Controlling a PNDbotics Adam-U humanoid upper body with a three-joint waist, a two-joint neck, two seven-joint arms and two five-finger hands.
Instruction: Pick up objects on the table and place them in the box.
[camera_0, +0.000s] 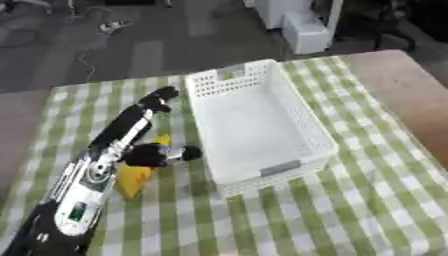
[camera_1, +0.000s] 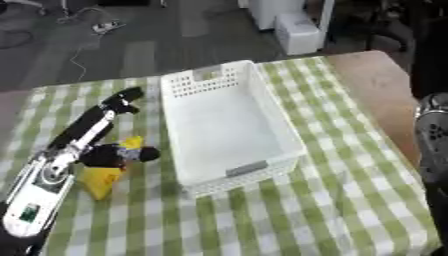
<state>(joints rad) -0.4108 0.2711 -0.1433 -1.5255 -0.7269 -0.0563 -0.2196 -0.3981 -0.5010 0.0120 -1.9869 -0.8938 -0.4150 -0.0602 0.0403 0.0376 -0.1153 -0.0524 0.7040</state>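
A yellow, wedge-shaped object (camera_0: 134, 181) lies on the checked cloth, left of the white basket (camera_0: 302, 107). The basket is empty. My left arm comes in from the lower left, and its black hand (camera_0: 131, 125) is over the yellow object and covers its middle part. The fingers (camera_0: 157, 97) stretch diagonally forward and to the right, alongside the basket's left wall. The thumb (camera_0: 171, 153) sticks out to the right, just above the yellow object. I cannot tell whether the hand touches the object. A dark part of my right arm (camera_1: 433, 135) shows at the right edge, but not its hand.
The green-and-white checked cloth (camera_0: 350, 210) covers most of the table, with bare brown tabletop (camera_0: 411, 95) along the right side. Beyond the far edge is grey floor with cables and a white unit (camera_0: 302, 30).
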